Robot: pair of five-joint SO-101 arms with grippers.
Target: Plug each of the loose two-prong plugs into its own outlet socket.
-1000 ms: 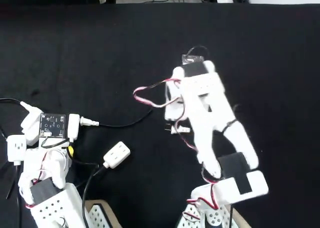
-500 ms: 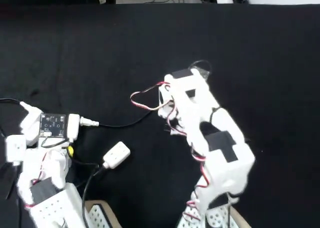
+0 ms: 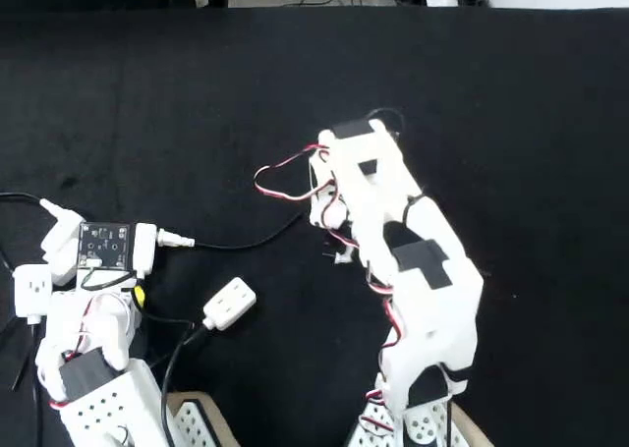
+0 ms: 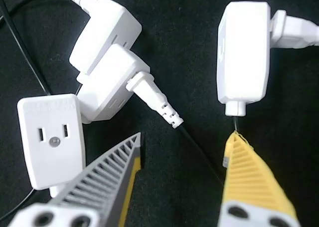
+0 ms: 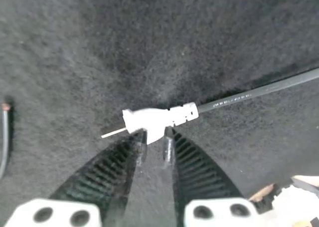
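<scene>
A: Plug (image 5: 154, 119) first: where does it lie?
B: Flat on the black counter (image 5: 224, 37), a prong showing at one end, its black cord (image 5: 259, 90) leaving the other, right at the tip of the right hand (image 5: 154, 141).
A: Is that hand clenched on it?
B: I cannot tell. The hand sits over the plug's near edge, and the wrist view is smeared just there.
A: And the left hand (image 4: 185, 136)?
B: Released, spread wide, grasping nothing. An outlet socket (image 4: 50, 137) lies face up just beside its grey finger (image 4: 112, 172), on the outer side. A cluster of white outlet sockets (image 4: 112, 82) lies beyond that socket, touching its far corner. A white adapter block (image 4: 244, 52) lies straight ahead of the yellow finger (image 4: 246, 172), its narrow end close to that finger's tip.
A: Any other socket?
B: Another outlet socket (image 3: 231, 303) lies on the counter between the two arms, apart from both hands.
</scene>
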